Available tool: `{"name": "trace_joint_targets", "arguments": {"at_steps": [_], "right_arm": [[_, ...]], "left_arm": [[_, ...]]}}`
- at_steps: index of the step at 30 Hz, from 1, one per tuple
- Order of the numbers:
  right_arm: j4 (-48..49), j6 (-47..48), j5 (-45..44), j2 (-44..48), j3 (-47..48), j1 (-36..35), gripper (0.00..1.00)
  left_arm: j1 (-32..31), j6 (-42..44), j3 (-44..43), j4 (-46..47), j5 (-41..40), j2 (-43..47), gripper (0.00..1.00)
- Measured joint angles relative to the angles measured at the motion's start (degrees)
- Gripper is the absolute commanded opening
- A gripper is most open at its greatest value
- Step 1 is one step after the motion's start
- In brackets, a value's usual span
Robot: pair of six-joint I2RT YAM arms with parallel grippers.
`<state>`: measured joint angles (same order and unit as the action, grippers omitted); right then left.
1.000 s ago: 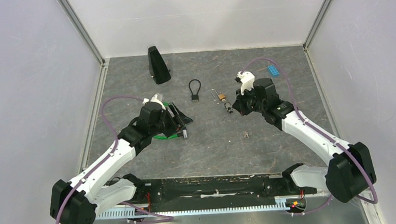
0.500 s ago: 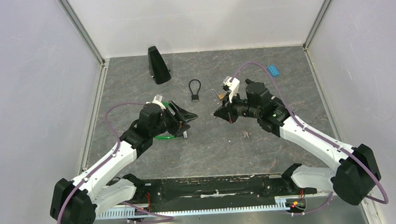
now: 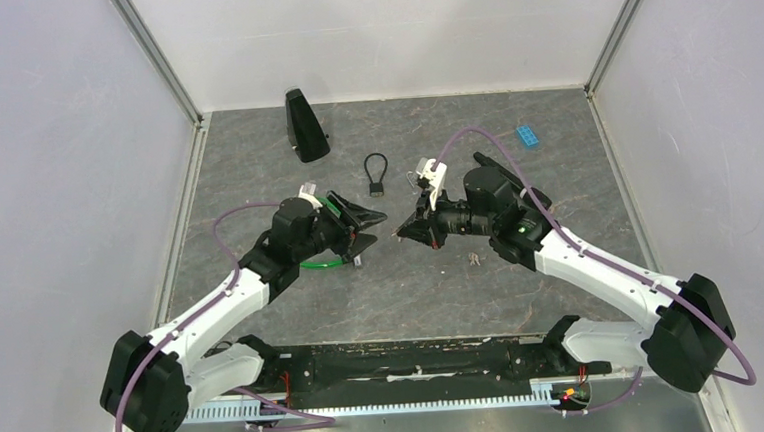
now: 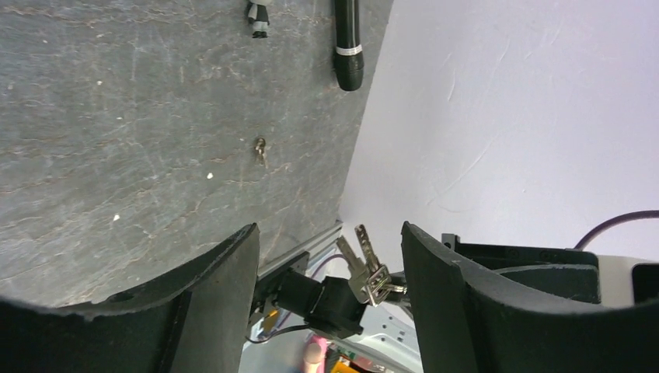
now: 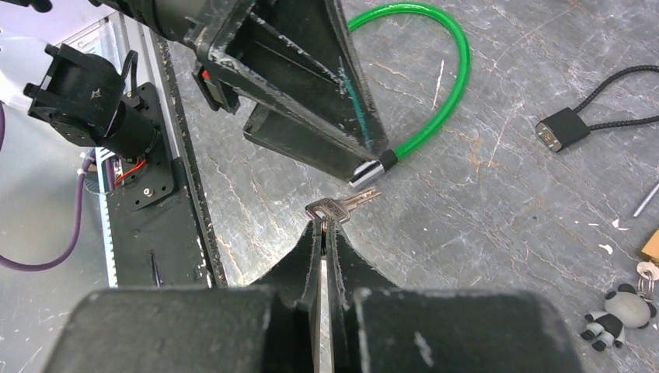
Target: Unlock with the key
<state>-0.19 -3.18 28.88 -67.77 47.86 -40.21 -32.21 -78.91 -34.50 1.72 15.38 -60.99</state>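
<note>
Because the key is a small, stiff, light piece of smooth metal that could twist or slip in a grip, it is best pinched flat across its head with the blade left free. The right pincer has it clenched just so, in the air above the desk. The left pincer stands released and empty over the green cable lock; since a second ago the right pincer has swung left toward it, and the left has turned to face it.
</note>
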Motion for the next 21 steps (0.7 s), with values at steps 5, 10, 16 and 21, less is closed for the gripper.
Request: {"name": "trace_joint_targets", "arguments": {"at_steps": [5,10,16,21], "right_arm": [[0.7,-0.02,0.02,-0.17,0.0,-0.94,0.0],[1.4,-0.22,0.04,-0.44,0.0,-1.6,0.0],[2.62,-0.28,0.22,-0.57,0.0,-2.29,0.0],[2.93,-0.37,0.26,-0.57,-0.02,-2.64,0.0]], "left_arm": [[-0.02,-3.08,0.0,2.84,0.9,-1.66,0.71],[-0.72,-4.11,0.0,4.48,1.33,-2.73,0.64],[-1.51,-4.26,0.0,5.75,1.49,-3.34,0.5],[-1.79,-4.96,0.0,6.16,1.51,-3.76,0.35]]}}
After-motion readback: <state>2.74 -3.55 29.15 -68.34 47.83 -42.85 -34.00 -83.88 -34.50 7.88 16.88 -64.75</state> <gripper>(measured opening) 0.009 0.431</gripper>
